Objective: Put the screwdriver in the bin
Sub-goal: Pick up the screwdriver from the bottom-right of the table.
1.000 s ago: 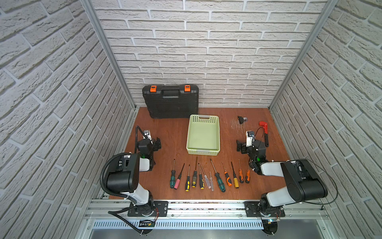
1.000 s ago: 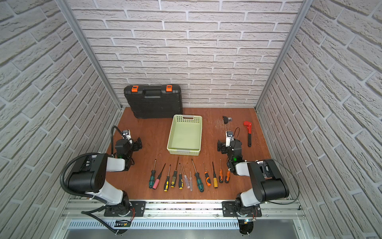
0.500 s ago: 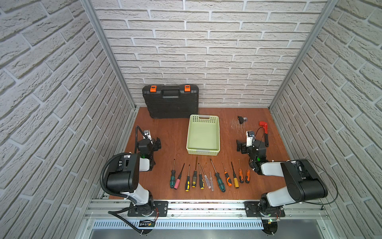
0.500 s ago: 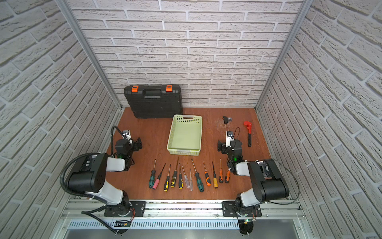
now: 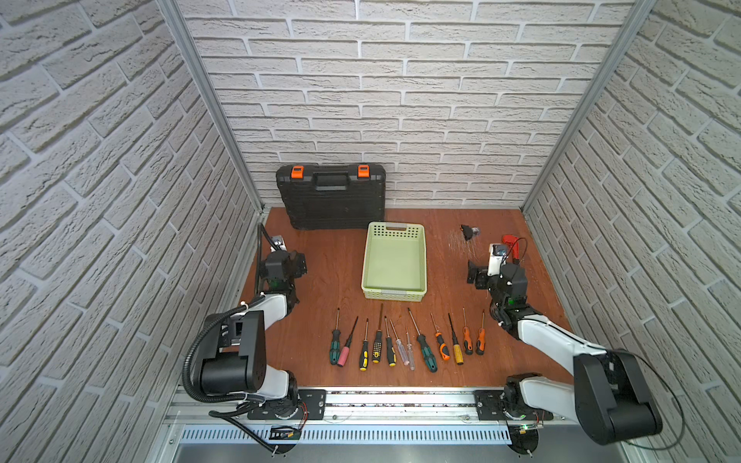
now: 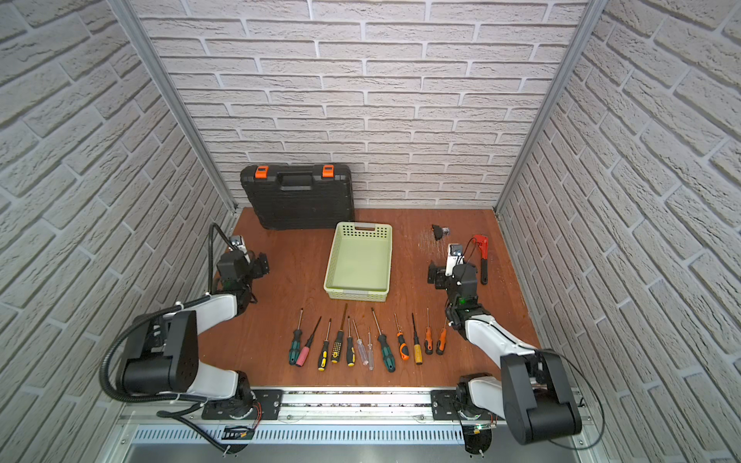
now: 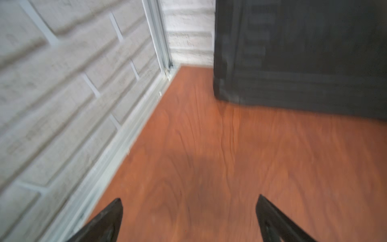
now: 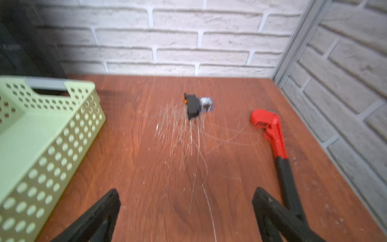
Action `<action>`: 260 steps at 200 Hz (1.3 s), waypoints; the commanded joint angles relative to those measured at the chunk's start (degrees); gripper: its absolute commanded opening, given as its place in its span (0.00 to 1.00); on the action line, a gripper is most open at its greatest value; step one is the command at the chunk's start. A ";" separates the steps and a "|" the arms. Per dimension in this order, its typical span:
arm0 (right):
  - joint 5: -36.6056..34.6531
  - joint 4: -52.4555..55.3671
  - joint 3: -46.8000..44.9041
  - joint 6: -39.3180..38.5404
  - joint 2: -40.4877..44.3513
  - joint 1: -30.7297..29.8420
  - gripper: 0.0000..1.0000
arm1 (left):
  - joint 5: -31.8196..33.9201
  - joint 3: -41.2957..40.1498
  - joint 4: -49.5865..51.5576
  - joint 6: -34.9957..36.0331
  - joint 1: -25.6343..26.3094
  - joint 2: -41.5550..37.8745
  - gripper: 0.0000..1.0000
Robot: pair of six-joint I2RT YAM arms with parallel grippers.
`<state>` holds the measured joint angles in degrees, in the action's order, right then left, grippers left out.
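Observation:
Several screwdrivers lie side by side near the table's front edge, from a green-handled one [image 5: 333,350] to an orange-handled one [image 5: 480,345]; both top views show the row [image 6: 388,356]. Behind them the pale green bin [image 5: 393,295] [image 6: 357,296] stands empty; its perforated wall [image 8: 52,146] shows in the right wrist view. My left gripper [image 5: 298,266] [image 7: 190,199] is open over bare wood, left of the bin. On the other side of the bin, my right gripper [image 5: 475,276] [image 8: 186,190] is open too, with nothing between its fingers.
A black toolcase [image 5: 332,196] [image 7: 303,54] with orange latches leans on the back wall. A red pipe wrench [image 6: 481,245] [image 8: 270,127] lies by the right wall, beside my right gripper. A small black and silver part [image 5: 468,231] [image 8: 193,104] sits on scratched wood. Brick walls enclose three sides.

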<state>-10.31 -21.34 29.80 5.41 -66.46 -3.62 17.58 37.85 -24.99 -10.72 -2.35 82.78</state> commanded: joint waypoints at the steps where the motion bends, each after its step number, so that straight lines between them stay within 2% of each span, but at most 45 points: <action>1: -5.03 23.07 9.46 6.43 4.46 0.37 1.00 | 6.55 9.51 23.35 -8.76 0.92 1.00 0.98; 18: -1.58 33.99 15.18 6.98 4.97 0.23 0.97 | 6.79 16.99 36.72 -13.24 2.49 3.77 0.98; 33: -0.76 44.14 19.67 10.30 4.30 0.20 0.95 | 6.69 19.50 41.62 -15.52 5.10 4.36 0.97; 51: -0.25 52.82 20.93 14.80 5.04 0.19 0.91 | 5.30 19.18 43.55 -18.42 8.29 2.69 0.97; 103: 5.69 72.25 19.21 25.21 8.46 0.06 0.60 | 1.32 17.77 47.88 -22.91 16.48 -4.52 0.97; 131: 7.20 79.67 16.73 29.90 11.83 -2.03 0.58 | 0.17 17.47 49.98 -22.83 19.02 -6.96 0.97; 160: 7.85 81.89 14.06 32.41 12.15 -4.55 0.57 | -1.56 14.43 49.33 -27.22 19.49 -10.44 0.97; 190: 7.24 79.21 9.83 34.46 9.71 -6.92 0.58 | -4.60 11.39 47.68 -31.52 20.45 -13.11 0.97; 223: 8.63 73.95 7.10 36.25 6.61 -8.56 0.58 | -3.23 10.52 48.08 -32.08 20.86 -14.90 0.97; 232: 9.23 72.21 6.47 36.42 5.05 -8.94 0.53 | -2.96 10.41 47.96 -31.93 20.80 -15.21 0.97; 260: 6.17 69.77 6.59 37.37 0.99 -11.68 0.51 | -2.99 9.75 47.31 -31.73 20.81 -15.74 0.97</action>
<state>-2.15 52.75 36.47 40.75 -63.48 -13.26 14.06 48.95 23.57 -41.63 18.15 68.40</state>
